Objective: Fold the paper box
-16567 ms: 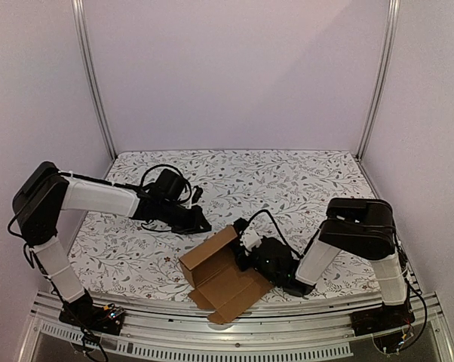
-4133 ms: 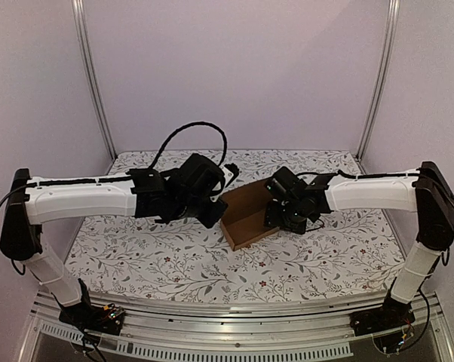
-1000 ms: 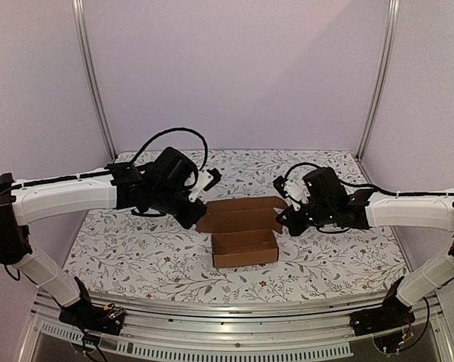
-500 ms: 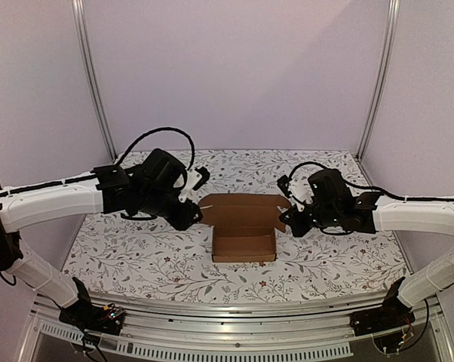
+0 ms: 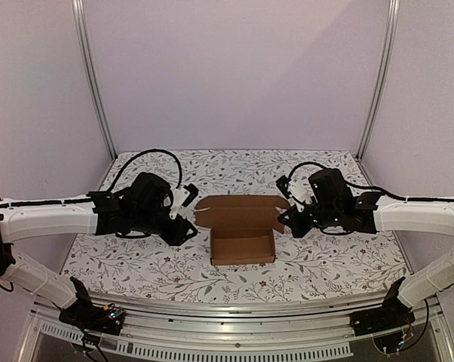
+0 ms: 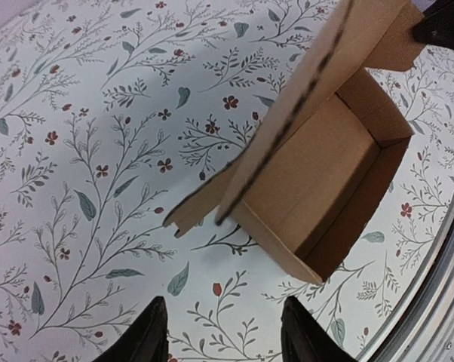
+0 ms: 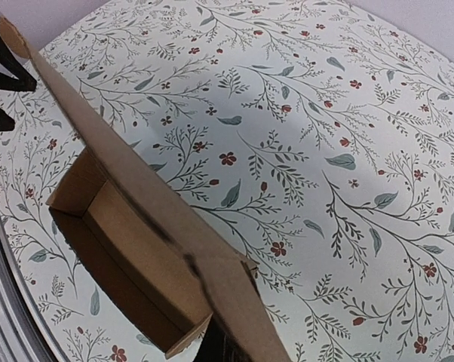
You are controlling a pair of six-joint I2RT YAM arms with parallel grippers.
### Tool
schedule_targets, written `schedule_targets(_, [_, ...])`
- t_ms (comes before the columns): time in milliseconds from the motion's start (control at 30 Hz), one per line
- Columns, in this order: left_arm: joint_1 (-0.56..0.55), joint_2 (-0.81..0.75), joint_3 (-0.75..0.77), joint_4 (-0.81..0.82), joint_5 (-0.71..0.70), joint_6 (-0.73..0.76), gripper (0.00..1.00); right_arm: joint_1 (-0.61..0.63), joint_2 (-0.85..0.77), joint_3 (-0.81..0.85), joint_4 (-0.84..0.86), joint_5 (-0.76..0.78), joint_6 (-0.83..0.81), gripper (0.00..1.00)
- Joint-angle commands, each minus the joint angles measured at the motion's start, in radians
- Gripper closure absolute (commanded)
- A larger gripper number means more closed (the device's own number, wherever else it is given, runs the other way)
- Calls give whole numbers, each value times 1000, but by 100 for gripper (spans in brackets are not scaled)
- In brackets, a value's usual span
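The paper box (image 5: pixel 242 247) is a brown cardboard carton in the middle of the table. Its tray lies open and its lid (image 5: pixel 240 210) stands up along the far side. My right gripper (image 5: pixel 286 216) is at the lid's right end flap and shut on it. In the right wrist view the lid (image 7: pixel 144 188) covers the gripper (image 7: pixel 231 343), and only one dark finger shows beneath the card. My left gripper (image 5: pixel 188 215) is open and empty, a short way left of the box. In the left wrist view its fingers (image 6: pixel 148 335) hang above the cloth, apart from the box (image 6: pixel 325 173).
A floral tablecloth (image 5: pixel 136 256) covers the table. Lilac walls with metal corner posts (image 5: pixel 95 83) close the back and sides. A metal rail (image 5: pixel 234 335) runs along the near edge by the arm bases.
My left gripper has let go of the lid's left end and drawn back a little to the left. The lid stays upright. The right gripper has moved up and sideways.
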Motion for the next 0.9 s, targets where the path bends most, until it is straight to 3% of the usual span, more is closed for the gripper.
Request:
schedule_targets(0, [36,-31,-73,193,62,-7,50,8,-19,-8,4,-57,-14,100])
schedule_targets(433, [62,-54,-185,424,162,16,51,8,-22,8,-18,-143,-17,100])
schedule_targets(867, [61,-50,-175,361,168,9,84,12,-4,15,-11,-87,24,100])
